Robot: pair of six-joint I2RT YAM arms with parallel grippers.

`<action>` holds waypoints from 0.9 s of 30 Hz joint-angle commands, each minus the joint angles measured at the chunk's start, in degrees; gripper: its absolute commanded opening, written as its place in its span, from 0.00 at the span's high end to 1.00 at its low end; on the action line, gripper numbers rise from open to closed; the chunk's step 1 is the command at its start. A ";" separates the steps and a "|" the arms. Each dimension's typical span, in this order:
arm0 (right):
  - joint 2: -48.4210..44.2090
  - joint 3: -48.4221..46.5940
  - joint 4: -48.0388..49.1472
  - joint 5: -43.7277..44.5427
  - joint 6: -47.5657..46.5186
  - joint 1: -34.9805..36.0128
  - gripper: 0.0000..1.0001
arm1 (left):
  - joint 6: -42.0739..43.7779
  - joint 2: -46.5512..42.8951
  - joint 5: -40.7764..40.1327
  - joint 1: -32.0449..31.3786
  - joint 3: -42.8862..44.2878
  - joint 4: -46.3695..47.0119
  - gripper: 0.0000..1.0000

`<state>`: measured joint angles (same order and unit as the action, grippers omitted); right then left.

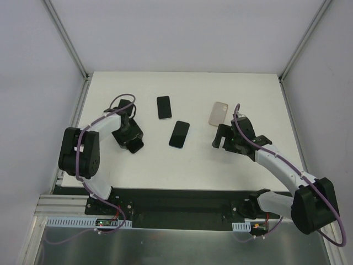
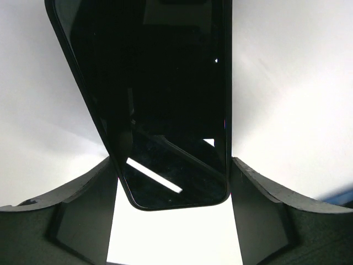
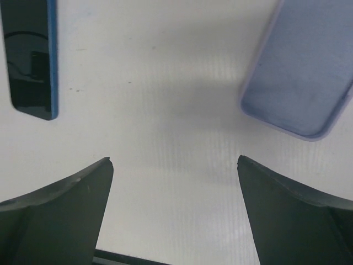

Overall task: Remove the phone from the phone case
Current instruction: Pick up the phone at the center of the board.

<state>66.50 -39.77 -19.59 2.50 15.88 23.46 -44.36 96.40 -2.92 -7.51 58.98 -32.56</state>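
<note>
Our left gripper has its fingers closed against both long edges of a dark phone, with the phone's near end sitting between them and its screen glossy. We cannot tell whether it wears a case. Our right gripper hangs spread wide over the white table, nothing between its fingers. A blue-edged phone lies ahead on its left and a lilac case on its right, both apart from the fingers.

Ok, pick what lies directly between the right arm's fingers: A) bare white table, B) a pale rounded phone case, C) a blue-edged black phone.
A: only white table shows between the right fingers; the blue-edged black phone and pale rounded phone case lie beyond them.
</note>
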 commanded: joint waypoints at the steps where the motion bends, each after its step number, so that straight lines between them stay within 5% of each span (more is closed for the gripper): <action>1: -0.76 -4.52 1.13 -1.71 4.85 3.77 0.04 | 0.33 -4.47 7.66 -8.65 -0.71 0.91 0.54; 12: 9.69 -2.43 22.57 -11.98 19.35 16.35 0.04 | -2.75 -2.01 17.06 -26.23 4.29 3.11 0.54; 27: 23.66 -7.60 30.76 -16.38 34.12 14.16 0.07 | 0.33 -9.65 22.69 -28.35 0.88 6.63 0.55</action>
<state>85.84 -43.44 7.84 -10.70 44.27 38.70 -45.36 91.42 16.51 -35.64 60.97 -28.32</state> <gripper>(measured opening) 0.941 0.685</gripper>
